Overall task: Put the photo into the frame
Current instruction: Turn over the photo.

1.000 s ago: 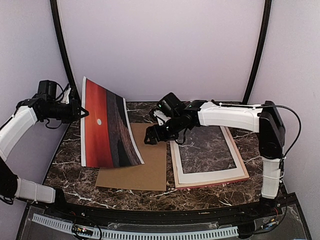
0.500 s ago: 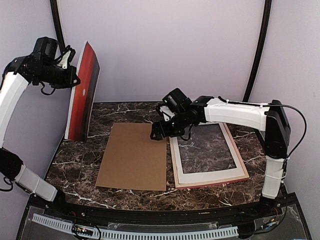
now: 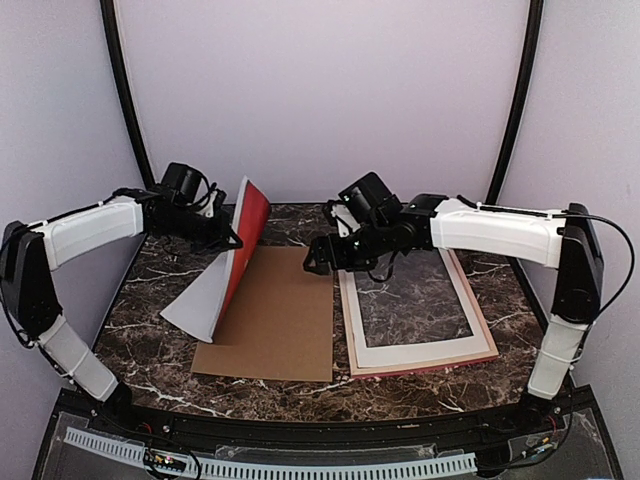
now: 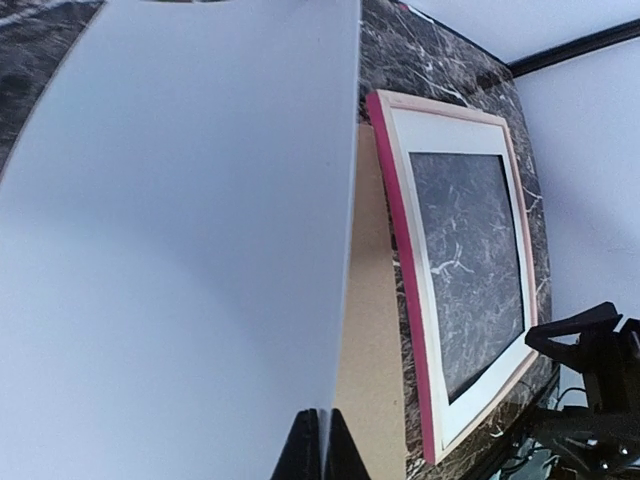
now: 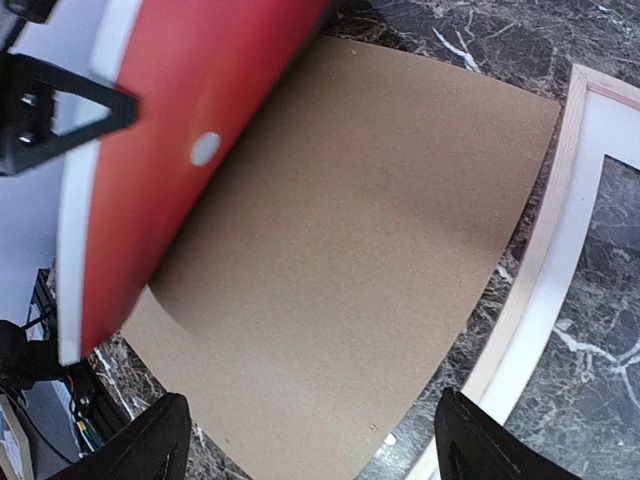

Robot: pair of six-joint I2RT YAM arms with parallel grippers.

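Observation:
My left gripper (image 3: 230,238) is shut on one edge of the photo (image 3: 208,295) and holds it tilted over the left part of the brown backing board (image 3: 280,320). The photo's white back faces up and out, and its red face (image 3: 252,220) faces the right arm. In the left wrist view the white back (image 4: 180,230) fills about the left half of the picture, pinched at the fingertips (image 4: 310,445). The frame (image 3: 423,356) lies flat on the right, its pink rail showing in the left wrist view (image 4: 398,230). My right gripper (image 3: 318,262) is open and empty above the board's far right corner (image 5: 350,250).
The right wrist view shows the red face with its white sun (image 5: 190,110) and the frame's left rail (image 5: 545,270). Dark marble table (image 3: 140,330). Lilac walls stand close on three sides. The frame holds a white mat with marble showing through the pane.
The left arm has swung the photo down from high by the left wall and toward the middle, so its white back now shows. The right gripper has shifted slightly right.

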